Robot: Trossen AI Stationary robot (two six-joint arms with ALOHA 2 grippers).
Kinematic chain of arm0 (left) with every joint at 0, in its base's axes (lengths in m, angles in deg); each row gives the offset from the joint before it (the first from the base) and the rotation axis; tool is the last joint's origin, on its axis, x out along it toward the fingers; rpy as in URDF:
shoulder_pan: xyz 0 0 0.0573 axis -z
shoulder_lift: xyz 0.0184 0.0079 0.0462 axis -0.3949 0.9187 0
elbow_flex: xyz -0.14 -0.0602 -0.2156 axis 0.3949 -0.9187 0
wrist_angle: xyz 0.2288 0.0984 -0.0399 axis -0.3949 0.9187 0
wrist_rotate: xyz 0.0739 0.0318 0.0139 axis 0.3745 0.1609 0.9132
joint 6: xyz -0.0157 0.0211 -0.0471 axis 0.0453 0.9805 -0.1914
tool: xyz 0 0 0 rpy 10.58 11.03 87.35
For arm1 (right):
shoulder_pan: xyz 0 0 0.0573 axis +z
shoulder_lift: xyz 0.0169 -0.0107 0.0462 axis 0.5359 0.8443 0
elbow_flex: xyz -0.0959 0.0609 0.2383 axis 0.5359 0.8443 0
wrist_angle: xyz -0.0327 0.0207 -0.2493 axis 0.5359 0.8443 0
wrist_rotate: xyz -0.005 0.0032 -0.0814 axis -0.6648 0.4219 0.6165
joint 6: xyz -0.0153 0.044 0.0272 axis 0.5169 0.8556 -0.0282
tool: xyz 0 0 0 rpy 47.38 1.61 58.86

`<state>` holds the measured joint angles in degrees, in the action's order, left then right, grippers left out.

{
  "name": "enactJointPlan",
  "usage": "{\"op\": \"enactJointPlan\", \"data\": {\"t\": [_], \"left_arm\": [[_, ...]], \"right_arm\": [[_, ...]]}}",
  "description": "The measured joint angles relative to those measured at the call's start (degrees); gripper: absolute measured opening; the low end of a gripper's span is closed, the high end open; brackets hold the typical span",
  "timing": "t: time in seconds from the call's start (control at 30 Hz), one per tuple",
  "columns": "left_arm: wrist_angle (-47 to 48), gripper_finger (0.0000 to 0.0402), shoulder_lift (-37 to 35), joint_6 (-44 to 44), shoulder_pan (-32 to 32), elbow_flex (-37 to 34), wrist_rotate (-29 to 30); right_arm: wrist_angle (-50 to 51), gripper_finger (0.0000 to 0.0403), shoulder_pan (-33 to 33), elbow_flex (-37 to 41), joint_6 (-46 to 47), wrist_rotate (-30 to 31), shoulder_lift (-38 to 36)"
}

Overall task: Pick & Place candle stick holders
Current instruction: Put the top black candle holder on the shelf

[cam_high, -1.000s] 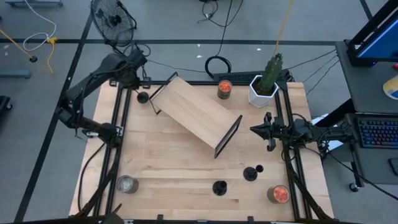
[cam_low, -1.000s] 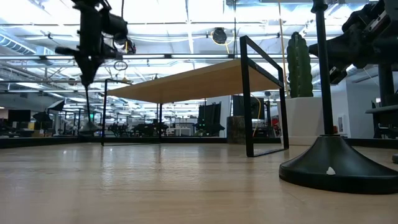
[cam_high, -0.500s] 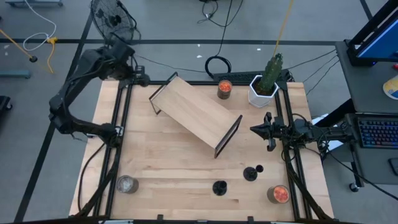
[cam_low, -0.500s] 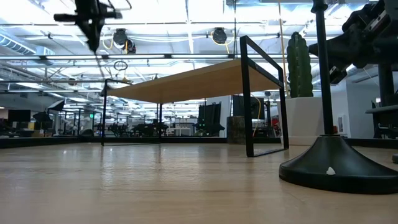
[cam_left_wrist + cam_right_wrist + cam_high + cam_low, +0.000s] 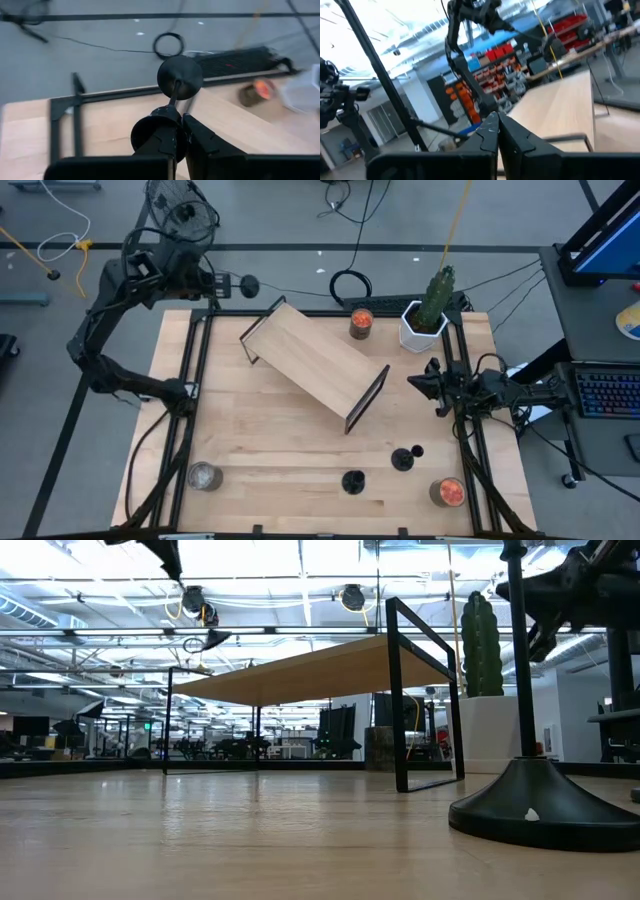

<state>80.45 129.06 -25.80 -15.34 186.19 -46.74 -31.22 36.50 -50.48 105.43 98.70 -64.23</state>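
Candle stick holders are split up at the moment. 1 candle stick holder (image 5: 247, 284) is clamped in the left claw (image 5: 222, 281), lifted well off the bench (image 5: 270, 440) and held out past its far edge, over the floor. In the left wrist view the stem can be seen pinched between the 2 dark fingers (image 5: 200, 140), with the round flat base (image 5: 180, 76) pointed away from the camera, so the holder is lying sideways rather than upright.

2 more black holders are parked near the front edge of the bench: 1 (image 5: 353, 481) around the front middle, the other (image 5: 403, 459) a bit to its right and slightly further back, apart from each other. A small dark bit sits just beside the second; what it is can't be told. In the low view a big black base and stem (image 5: 545, 802) fill the right side, very near that camera.

The right claw (image 5: 436, 392) is pressed together with nothing in it, hanging over the right rail of the bench.

Also on the bench: a wooden shelf with black frame (image 5: 315, 364) set diagonally in the middle, a cactus in a white pot (image 5: 426, 315) at the far right, an orange-filled jar (image 5: 361, 322) next to it, another orange jar (image 5: 448, 492) at the front right corner, and a silvery jar (image 5: 204, 475) at the front left.
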Motion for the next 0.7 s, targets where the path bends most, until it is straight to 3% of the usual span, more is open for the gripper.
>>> {"op": "enactJointPlan", "data": {"t": [0.33, 0.43, 0.7], "left_arm": [[-8.4, 0.0013, 3.1, 0.7, 9.2, 0.0, -4.9], [-9.3, 0.0013, 4.3, 0.7, 11.5, 0.0, -4.9], [-14.0, 0.0013, 7.0, 0.4, 16.5, 0.0, -7.6]], "right_arm": [[-6.3, 0.0, 0.0, 0.0, -5.9, 0.2, 0.0], [-7.6, 0.0, 0.0, 0.0, -3.8, 0.2, 0.0], [-10.6, 0.0, 0.0, 0.0, 1.9, 7.4, 0.7]]}}
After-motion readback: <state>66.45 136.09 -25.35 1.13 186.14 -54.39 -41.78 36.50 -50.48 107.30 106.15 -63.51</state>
